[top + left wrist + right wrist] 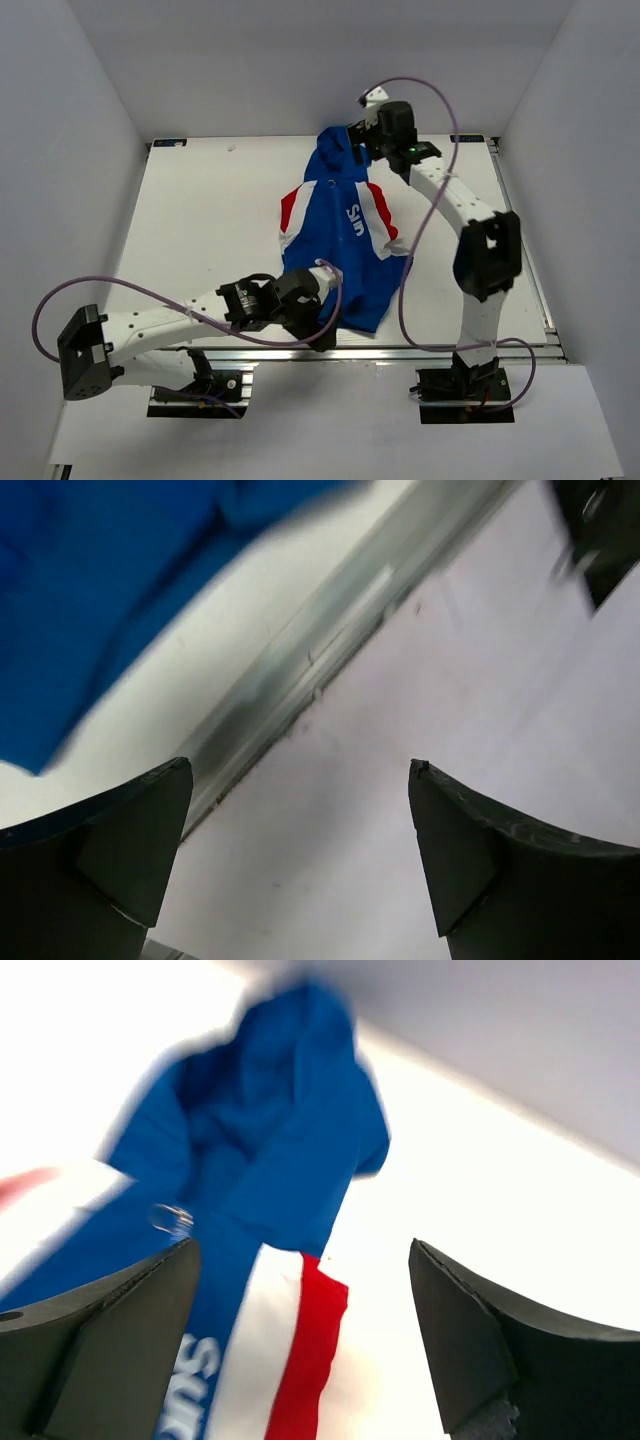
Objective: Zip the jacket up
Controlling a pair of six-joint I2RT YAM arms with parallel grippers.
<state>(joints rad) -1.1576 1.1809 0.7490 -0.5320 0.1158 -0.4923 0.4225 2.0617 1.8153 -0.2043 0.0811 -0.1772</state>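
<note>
Both spread, empty, left gripper (300,780), right gripper (300,1260), soft blue fabric jacket (340,275) flat

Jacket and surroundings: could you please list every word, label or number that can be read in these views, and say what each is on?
"Sup": white lettering on the chest of the blue jacket, lying sideways in the top view.
"Su": the same lettering in the right wrist view, blurred and cut off at the picture's lower edge, so the rest cannot be read.
Left wrist view: no text in sight.

Overhead; wrist views close (sharing jacket (340,270)).
</note>
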